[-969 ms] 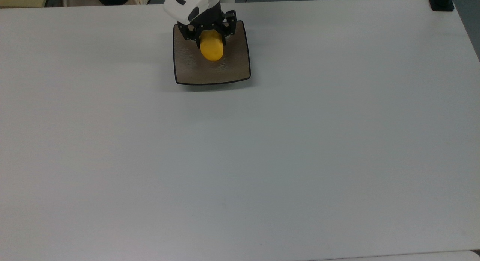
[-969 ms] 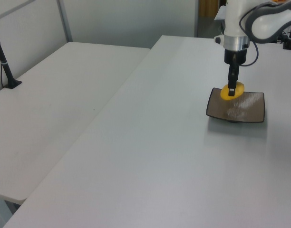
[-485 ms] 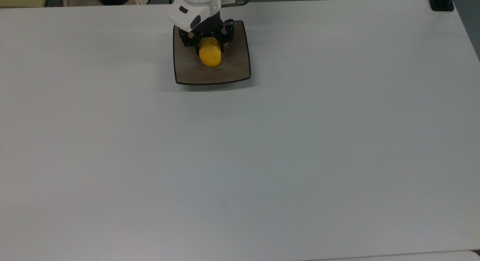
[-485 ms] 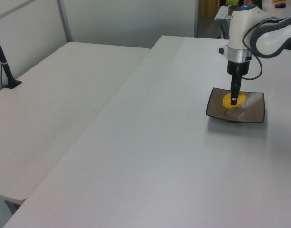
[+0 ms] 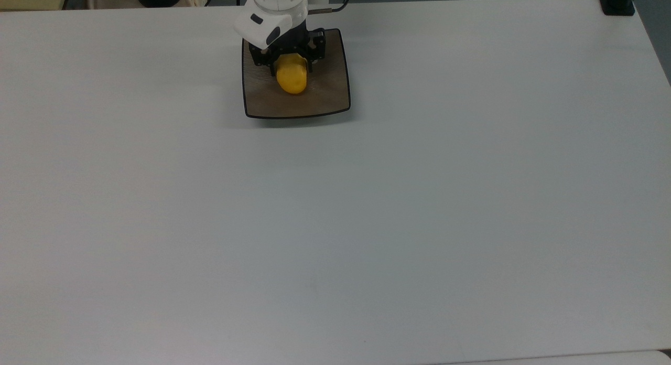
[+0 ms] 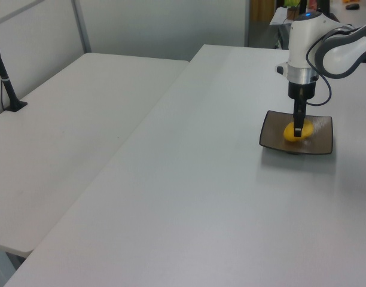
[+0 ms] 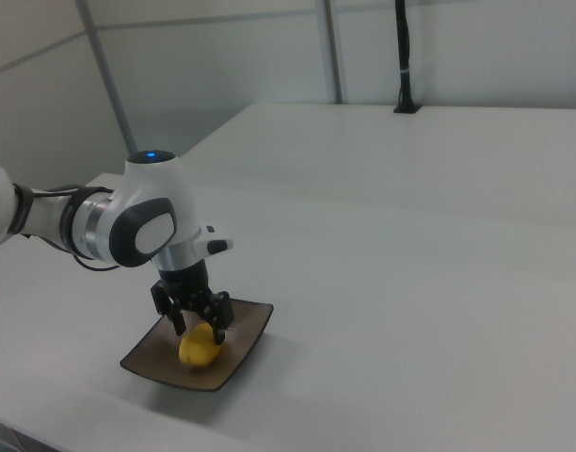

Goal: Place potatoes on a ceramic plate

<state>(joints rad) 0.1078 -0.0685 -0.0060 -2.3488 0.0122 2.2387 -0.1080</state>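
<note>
Two white tables [image 6: 81, 143] against pale panelled walls [image 7: 222, 56]

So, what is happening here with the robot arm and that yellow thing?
The Franka arm's gripper is letting go of a yellow potato on the square ceramic plate, which sits near the far edge of the white table in the top view. The gripper is opening around the potato, and the potato seems to rest on the plate surface or just above it. It is being released, so the placing is nearly done.
</note>
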